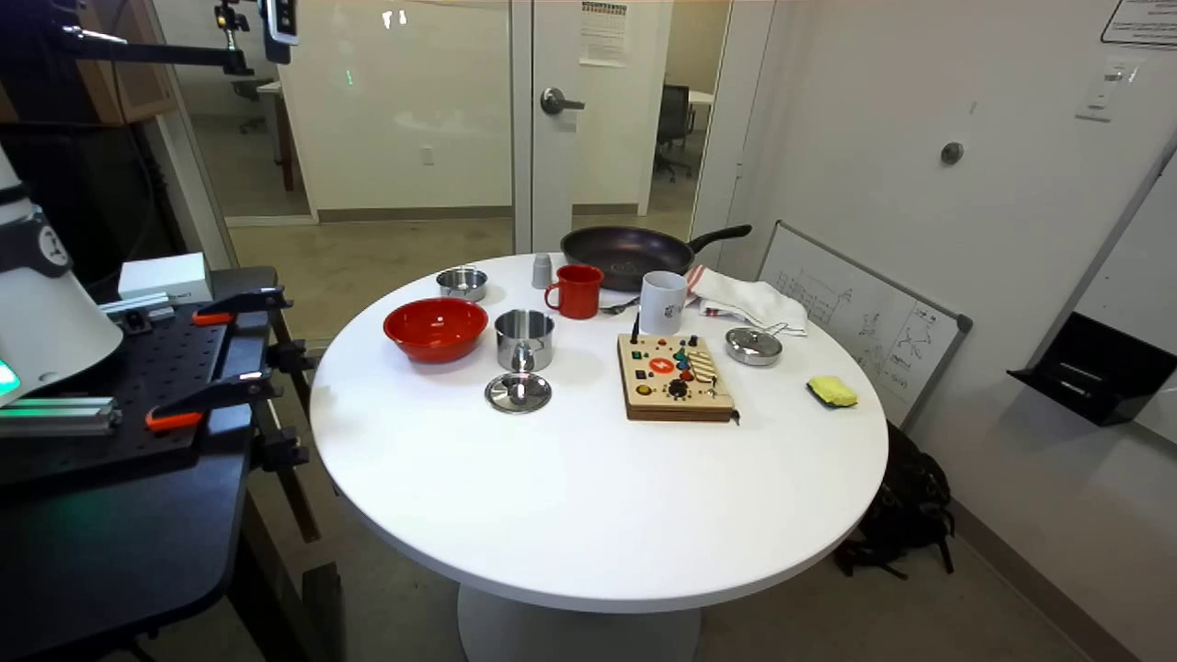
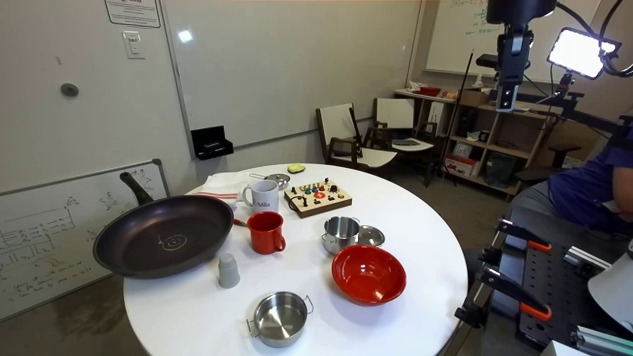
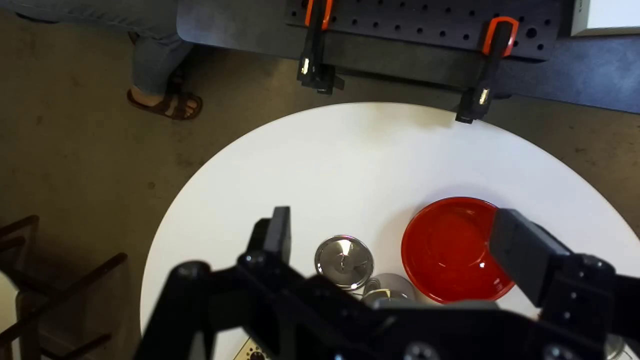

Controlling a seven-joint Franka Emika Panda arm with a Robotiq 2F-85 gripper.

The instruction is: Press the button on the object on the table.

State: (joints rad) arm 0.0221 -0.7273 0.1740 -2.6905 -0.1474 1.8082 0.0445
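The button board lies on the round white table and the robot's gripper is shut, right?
Not quite: the gripper is open, its jaws standing well apart in the wrist view. The button board does lie on the round white table.

Both exterior views look across the table [image 1: 584, 450], wrist view down.

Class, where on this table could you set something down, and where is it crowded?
In an exterior view, the widest bare patch lies between the lid, button board and near edge of the table. A narrower gap runs between pot and button board. It is crowded around the pan, red mug, white mug and cloth.
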